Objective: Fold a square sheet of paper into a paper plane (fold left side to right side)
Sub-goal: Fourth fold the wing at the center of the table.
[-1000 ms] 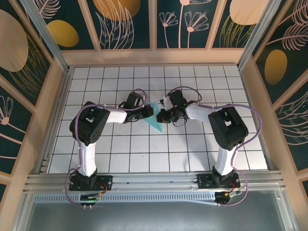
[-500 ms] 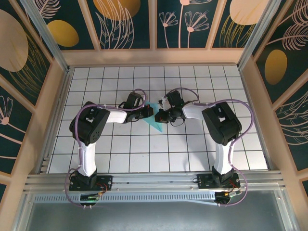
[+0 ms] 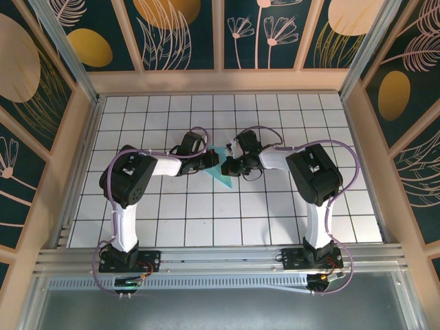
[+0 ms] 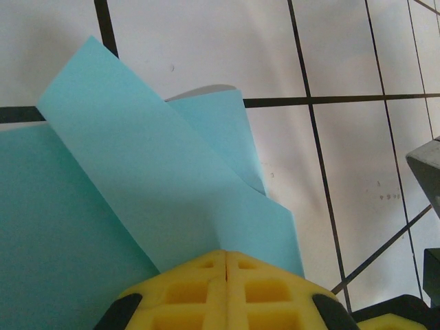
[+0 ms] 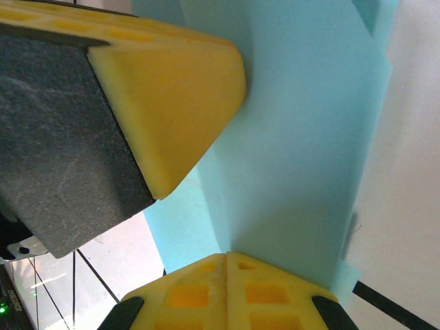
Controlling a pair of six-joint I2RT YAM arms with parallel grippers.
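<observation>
Left fingers (image 4: 199,289) first: the two yellow pads are pressed flat together, with just a hairline seam between them. The paper (image 4: 158,185) runs right down into that seam, so the left gripper (image 4: 225,254) looks closed on a layer of it, though the pinch itself is hidden under the pads. Only the tips show; the rest is cut off at the bottom edge.

The right gripper (image 5: 225,256) is the same, pads tight together with the paper rising out of their seam. One of the left gripper's yellow fingers sits close in front of the right wrist camera, its corner touching the paper, and its dark grey backing blocks the upper left of that view.

The paper is turquoise and partly folded. From the left wrist a long flap lies slanted over a lower layer, and a curled piece behind it casts a shadow on the table (image 4: 357,55). How many layers there are I can't make out. A grey part (image 4: 426,165) pokes in at the right edge, too cropped to name.

From above, both grippers meet nose to nose near the middle of the gridded table. The paper shows between them as a small triangle, its point toward the near side and its sides partly covered by the fingers.
</observation>
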